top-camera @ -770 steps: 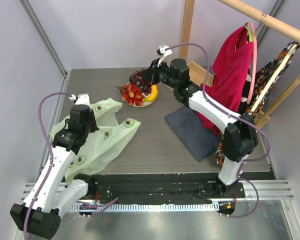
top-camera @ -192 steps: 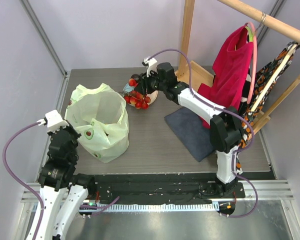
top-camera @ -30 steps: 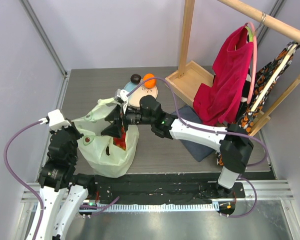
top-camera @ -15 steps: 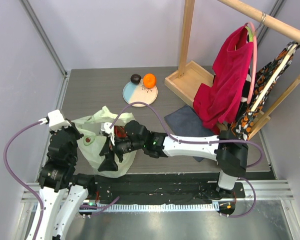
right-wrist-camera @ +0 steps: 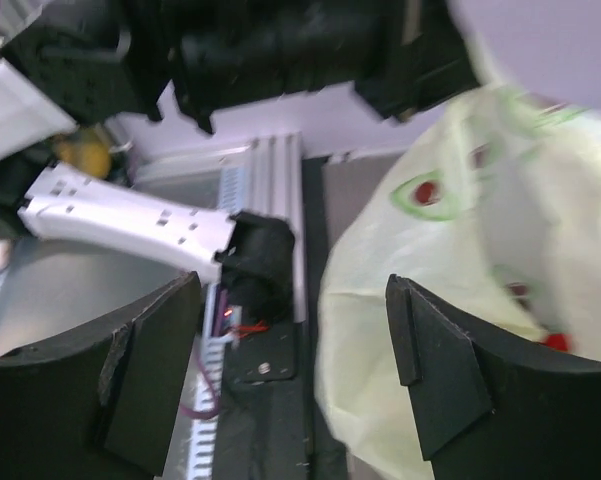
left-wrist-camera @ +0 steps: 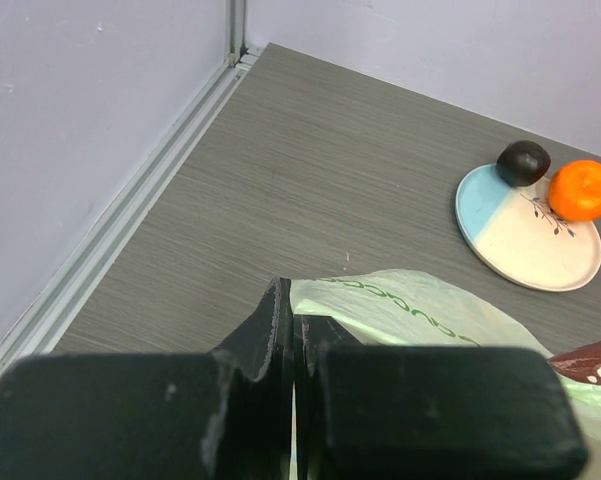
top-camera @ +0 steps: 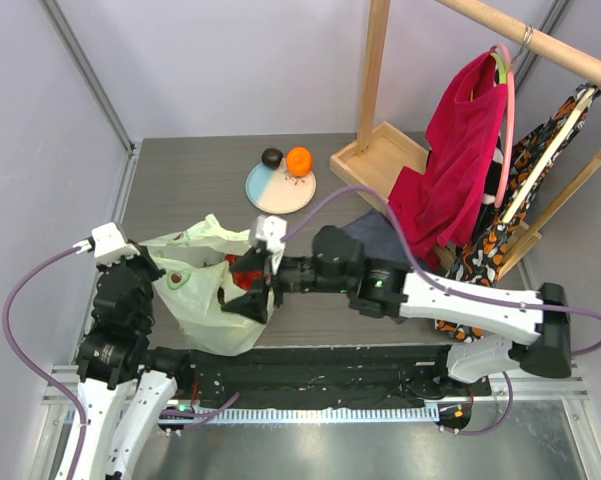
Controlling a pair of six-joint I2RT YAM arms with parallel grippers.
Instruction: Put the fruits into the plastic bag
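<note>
The pale green plastic bag [top-camera: 202, 295] stands open at the near left of the table. My left gripper [top-camera: 154, 270] is shut on its rim; in the left wrist view the thin plastic bag [left-wrist-camera: 430, 310] comes out from between the closed fingertips [left-wrist-camera: 280, 305]. My right gripper [top-camera: 248, 300] hangs open over the bag's right side, and red fruits [top-camera: 244, 277] show inside the bag beside it. The right wrist view shows its wide-apart fingers [right-wrist-camera: 150, 370] with nothing between them, next to the bag [right-wrist-camera: 460, 250]. An orange [top-camera: 299, 160] and a dark round fruit [top-camera: 271, 157] rest on the plate's far edge.
The blue and cream plate [top-camera: 278, 192] lies behind the bag. A dark cloth [top-camera: 375, 228] lies under my right arm. At the back right stand a wooden rack base [top-camera: 378, 165] and a hanging red cloth [top-camera: 450, 150]. A wall rail [left-wrist-camera: 130, 225] runs along the table's left edge.
My right gripper has moved from the plate to the bag and opened. Red fruits now lie inside the bag. The left gripper has kept its hold.
</note>
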